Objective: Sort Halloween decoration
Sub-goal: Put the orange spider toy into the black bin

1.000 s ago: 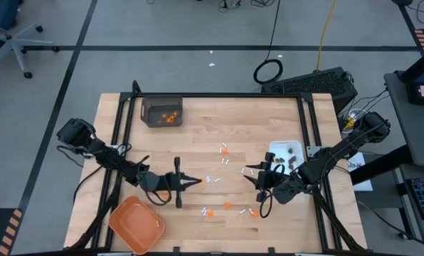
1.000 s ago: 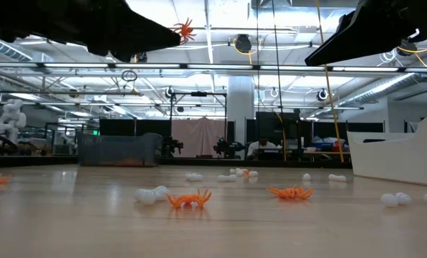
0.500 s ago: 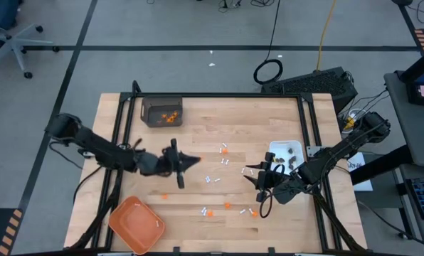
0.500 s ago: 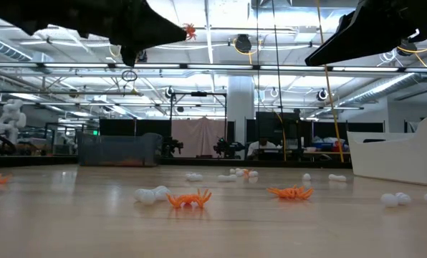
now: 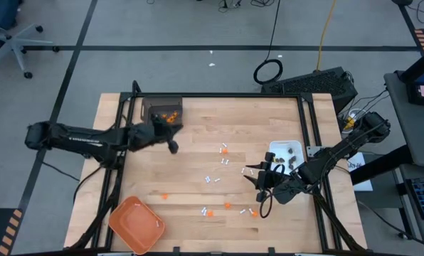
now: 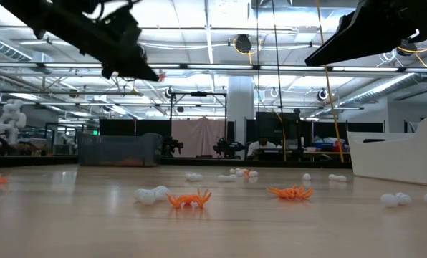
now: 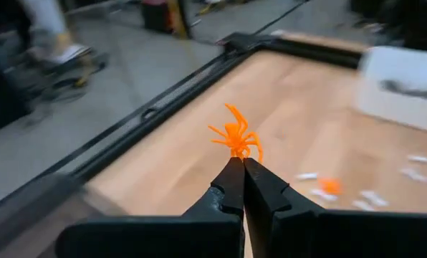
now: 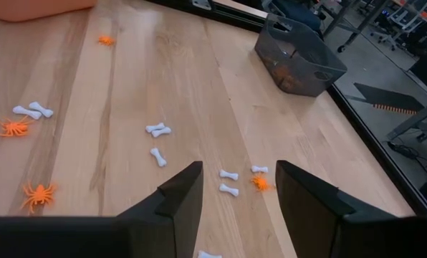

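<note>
My left gripper is shut on an orange spider, high over the table's far left part, just beside the grey bin that holds orange bits. My right gripper hangs open over the table's right part, with nothing between its fingers. Loose decoration lies flat on the wood: white bones, orange spiders and more of both. A white dish on the right holds dark bits. My left gripper pinches the orange spider by its lower legs, right at the free ends of the two fingers. The fingers come at it nearly level, pointing toward the table's right. The spider stands up above the fingertips, lifted clear of the table.
An orange tray sits at the near left corner. A black frame runs along the table's far edge and sides. Bare wood lies between the bin and the scattered pieces in the middle.
My left gripper, still shut on the orange spider, has swung from the table's near middle toward the far left, up to the grey bin. It has risen and rolled on the way. My right gripper has kept still.
</note>
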`<action>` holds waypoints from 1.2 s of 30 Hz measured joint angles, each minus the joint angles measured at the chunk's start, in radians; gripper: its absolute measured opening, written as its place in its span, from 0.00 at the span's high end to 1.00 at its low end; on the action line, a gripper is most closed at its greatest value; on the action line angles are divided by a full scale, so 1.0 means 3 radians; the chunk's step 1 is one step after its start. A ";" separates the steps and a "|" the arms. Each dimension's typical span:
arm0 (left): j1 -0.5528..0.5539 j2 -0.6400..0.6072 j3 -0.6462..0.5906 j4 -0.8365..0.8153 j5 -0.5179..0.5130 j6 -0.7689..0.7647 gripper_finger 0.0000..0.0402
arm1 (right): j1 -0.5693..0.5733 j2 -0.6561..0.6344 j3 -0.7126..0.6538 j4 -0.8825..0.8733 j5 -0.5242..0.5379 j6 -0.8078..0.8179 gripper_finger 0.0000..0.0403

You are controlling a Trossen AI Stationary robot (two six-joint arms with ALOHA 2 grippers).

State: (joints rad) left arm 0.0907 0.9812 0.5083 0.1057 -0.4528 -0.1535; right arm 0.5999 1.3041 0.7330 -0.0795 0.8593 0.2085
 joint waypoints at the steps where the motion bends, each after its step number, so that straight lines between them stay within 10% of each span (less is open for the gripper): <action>1: 0.0115 -0.0006 0.0000 -0.0054 0.0044 0.0001 1.00 | -0.0006 0.0000 0.0000 -0.0001 0.0000 0.0000 0.60; 21: 0.1400 0.0043 -0.0003 -0.1011 0.0197 -0.0250 0.99 | -0.0124 0.0261 0.0000 0.0033 0.0000 0.0024 0.60; 36: 0.1380 -0.0046 -0.0004 -0.0919 0.0576 -0.0478 0.64 | -0.0124 0.0254 0.0000 0.0180 -0.0263 -0.0097 0.60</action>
State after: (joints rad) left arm 0.5048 0.9674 0.5072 -0.1701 -0.2802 -0.2969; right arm 0.5629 1.3804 0.7330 -0.0257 0.7803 0.1794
